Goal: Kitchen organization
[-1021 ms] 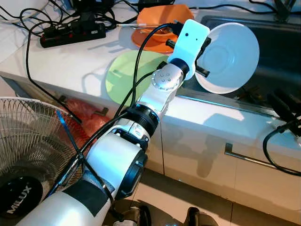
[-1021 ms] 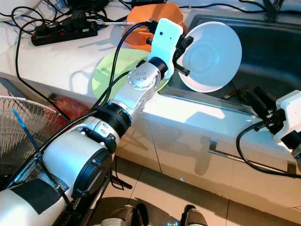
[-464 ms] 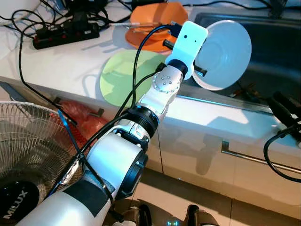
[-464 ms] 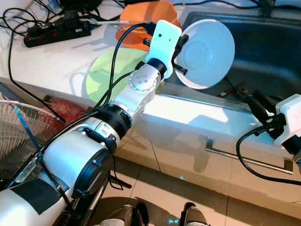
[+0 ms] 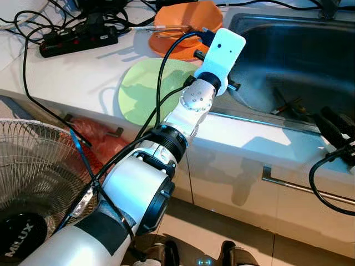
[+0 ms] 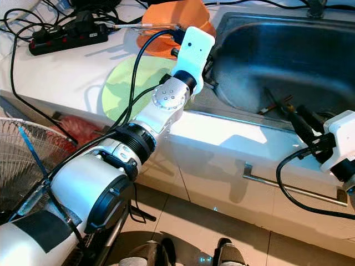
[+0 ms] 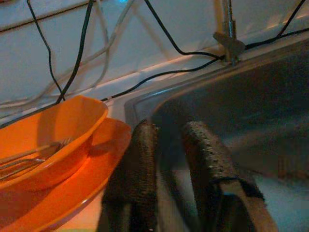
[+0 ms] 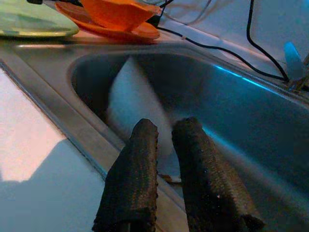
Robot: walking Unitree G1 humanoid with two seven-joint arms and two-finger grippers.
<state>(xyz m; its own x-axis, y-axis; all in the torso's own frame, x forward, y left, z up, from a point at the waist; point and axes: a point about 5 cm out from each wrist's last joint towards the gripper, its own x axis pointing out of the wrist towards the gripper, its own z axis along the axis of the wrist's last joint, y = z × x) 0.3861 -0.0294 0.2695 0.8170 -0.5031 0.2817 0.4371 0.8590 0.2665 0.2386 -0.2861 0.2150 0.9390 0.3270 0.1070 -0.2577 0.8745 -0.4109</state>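
My left gripper (image 7: 169, 128) is held over the left edge of the steel sink (image 5: 310, 33), open, with nothing between its fingers. Below it, a white bowl (image 8: 135, 106) is a pale blur inside the sink basin, also faint as a bowl-sized smear (image 6: 236, 91) against the sink's near left wall. My right gripper (image 6: 299, 119) hovers by the sink's front rim at the right, its fingers slightly apart and empty. A light green plate (image 5: 147, 88) lies flat on the white counter. Behind it, an orange bowl (image 7: 53, 140) with cutlery in it rests on an orange plate (image 5: 186, 47).
A black power strip (image 5: 77, 39) and tangled cables lie at the counter's back left. A standing fan (image 5: 33, 183) is on the floor at left. Dark scraps (image 5: 285, 105) lie in the sink bottom. A cabinet handle (image 5: 299, 188) runs below the counter.
The white bowl has left my left gripper, which was holding it tilted over the sink, and now blurs inside the basin. The left gripper has opened. The right arm has barely moved.
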